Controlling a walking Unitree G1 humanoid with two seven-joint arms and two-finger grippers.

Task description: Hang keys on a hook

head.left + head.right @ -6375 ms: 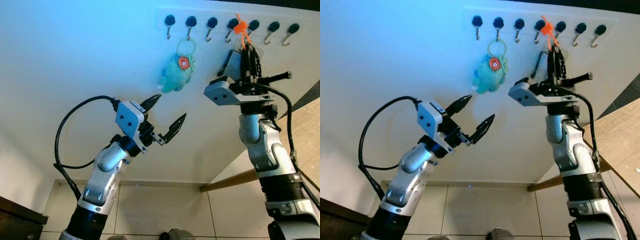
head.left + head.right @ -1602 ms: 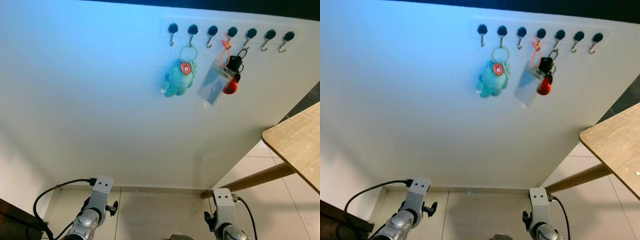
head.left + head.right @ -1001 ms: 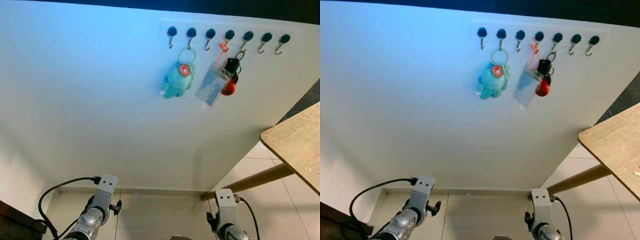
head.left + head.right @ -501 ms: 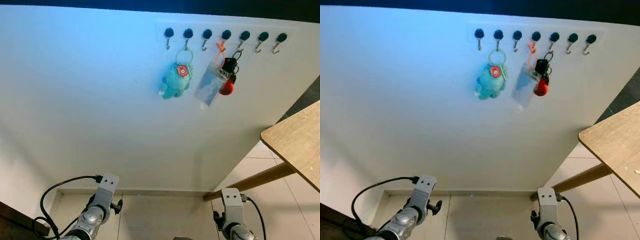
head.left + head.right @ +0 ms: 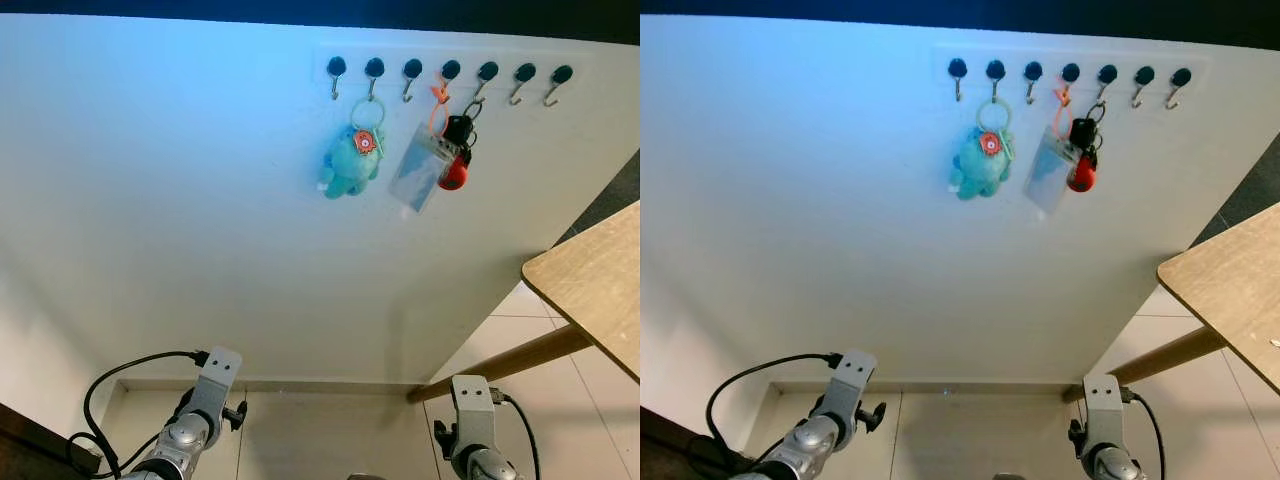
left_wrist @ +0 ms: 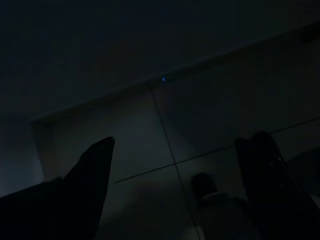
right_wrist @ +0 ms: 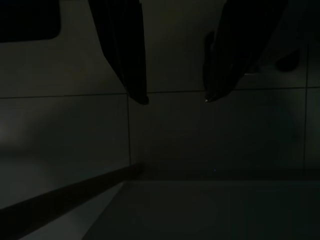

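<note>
The key bunch (image 5: 455, 140) hangs on the white wall from the hook rail (image 5: 450, 69). Its orange loop, black fob, red tag (image 5: 454, 176) and clear card holder (image 5: 420, 172) dangle below the fourth and fifth hooks. A teal plush keychain (image 5: 349, 166) hangs from the second hook. Both arms hang low, far beneath the rail: the left arm (image 5: 205, 400) and the right arm (image 5: 471, 425) show their wrists at the bottom edge. In the dark wrist views my left gripper (image 6: 177, 141) and my right gripper (image 7: 176, 99) are open over floor tiles, holding nothing.
A wooden table (image 5: 590, 285) juts in from the right, its slanted leg (image 5: 500, 365) reaching the floor by the wall. Dark furniture (image 5: 20, 440) sits at the lower left. Pale floor tiles (image 5: 330, 440) lie between the arms. Two hooks at the rail's right stand bare.
Since 6.4 s ago both arms have come down from the rail and the key bunch now hangs free. Over the last second the view shifted slightly.
</note>
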